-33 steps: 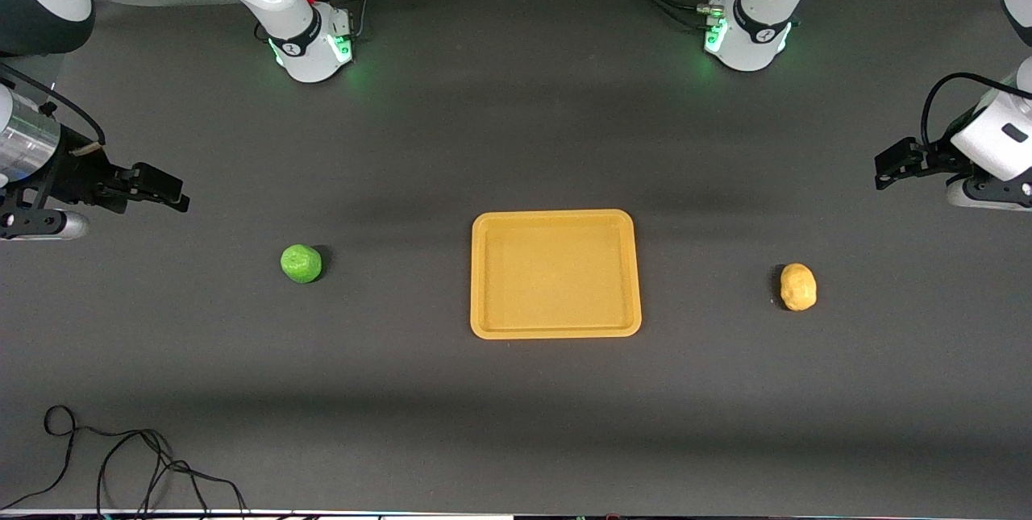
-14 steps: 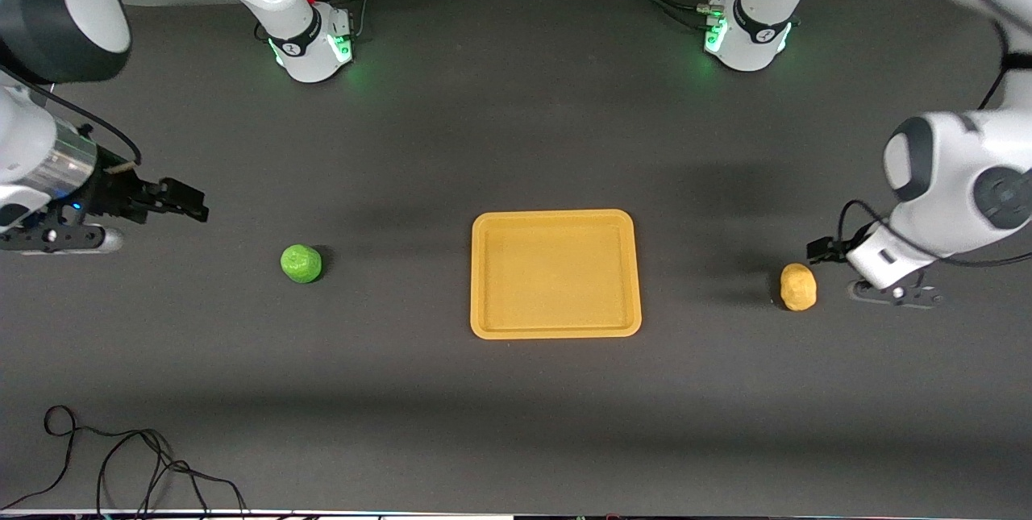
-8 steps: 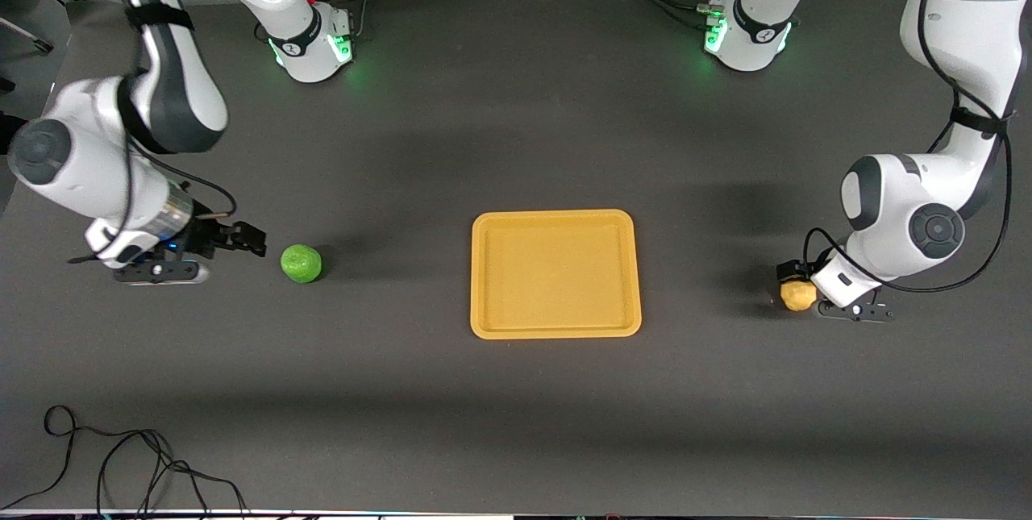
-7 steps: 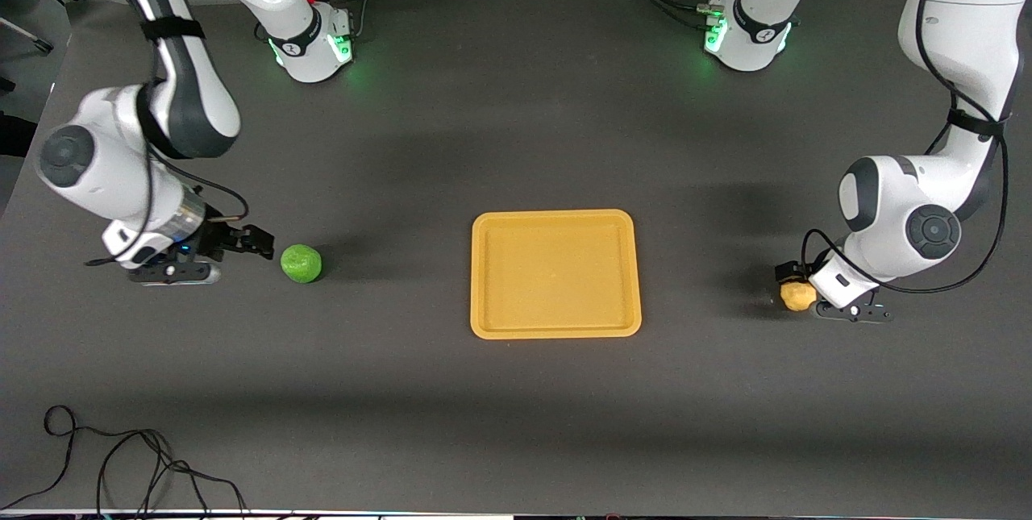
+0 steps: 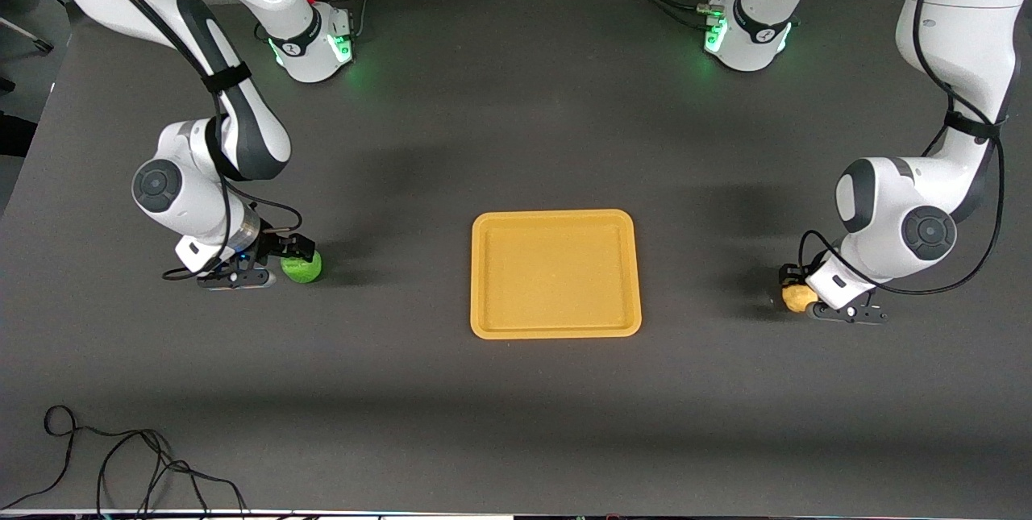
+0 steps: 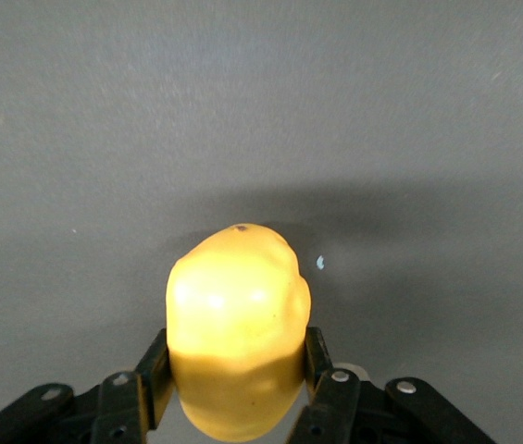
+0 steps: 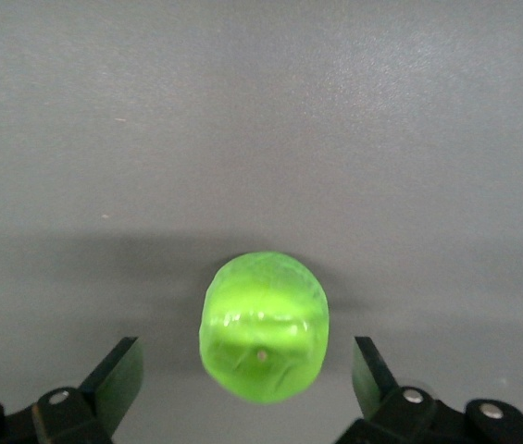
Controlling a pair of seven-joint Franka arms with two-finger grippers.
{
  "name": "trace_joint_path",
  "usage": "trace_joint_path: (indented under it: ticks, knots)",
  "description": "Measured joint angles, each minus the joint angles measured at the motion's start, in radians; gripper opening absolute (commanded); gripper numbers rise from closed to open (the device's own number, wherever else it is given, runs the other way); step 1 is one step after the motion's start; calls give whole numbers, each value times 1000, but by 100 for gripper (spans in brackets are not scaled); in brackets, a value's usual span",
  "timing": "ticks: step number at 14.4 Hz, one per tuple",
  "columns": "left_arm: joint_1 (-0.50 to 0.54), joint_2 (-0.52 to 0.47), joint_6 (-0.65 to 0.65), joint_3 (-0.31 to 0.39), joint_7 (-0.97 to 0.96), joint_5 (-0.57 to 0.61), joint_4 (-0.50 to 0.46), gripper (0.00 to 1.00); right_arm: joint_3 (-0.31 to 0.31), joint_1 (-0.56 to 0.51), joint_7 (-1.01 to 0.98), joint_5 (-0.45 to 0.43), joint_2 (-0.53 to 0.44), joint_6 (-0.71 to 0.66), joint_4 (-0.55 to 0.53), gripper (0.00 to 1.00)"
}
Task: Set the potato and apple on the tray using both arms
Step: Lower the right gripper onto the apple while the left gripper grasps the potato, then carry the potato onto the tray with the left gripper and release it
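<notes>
Potato: one, the yellow-tan potato (image 5: 795, 297) sits on the table well apart from the tray, toward the left arm's end and level with the tray's middle; in the left wrist view the potato (image 6: 238, 328) fills the space between the two fingers.
Apple: one green apple (image 5: 305, 268) lies on the table well apart from the tray, toward the right arm's end, about as far from the tray as the potato is; the right wrist view shows the apple (image 7: 264, 325) centred between the fingers.
Tray: one mustard-yellow tray (image 5: 555, 331), nothing on it, all four rims free, bare table around every side.
Left gripper: the left gripper (image 5: 794, 290) is down at the table, well away from the tray; the left gripper (image 6: 238, 370) has both fingers pressed against the potato's sides, clamped on it.
Right gripper: the right gripper (image 5: 297, 255) is low at the apple, well away from the tray; the right gripper (image 7: 247, 370) stands spread wide, a clear gap between each finger and the apple, touching neither side.
Arms: two, each bent down from its base.
Open room: bare dark table (image 5: 516, 125) lies between each fruit and the tray's short rims.
Cable: one black cable (image 5: 121, 455) loops near the table's edge closest to the front camera, far from the tray, at the right arm's end.
</notes>
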Motion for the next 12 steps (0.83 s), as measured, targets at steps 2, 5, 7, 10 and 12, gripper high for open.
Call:
trace_joint_path:
  ticks: [2,5,7,10,12]
  knots:
    - [-25,-33,-93,-7,-47,-1,31,23,-1,-1,1,0,41,26,0,100]
    - [-137,-91,-367,-32,-212,-20,172,24,-2,-3,4,0,71,37,1,88]
    - [-227,-103,-475,-57,-315,-61,261,24,-2,-3,4,0,78,46,1,41]
    - [-352,-75,-441,-67,-428,-87,278,27,-2,-3,4,0,76,46,4,38]
    - [-418,-10,-372,-67,-482,-87,277,29,0,-2,4,0,60,25,17,34]
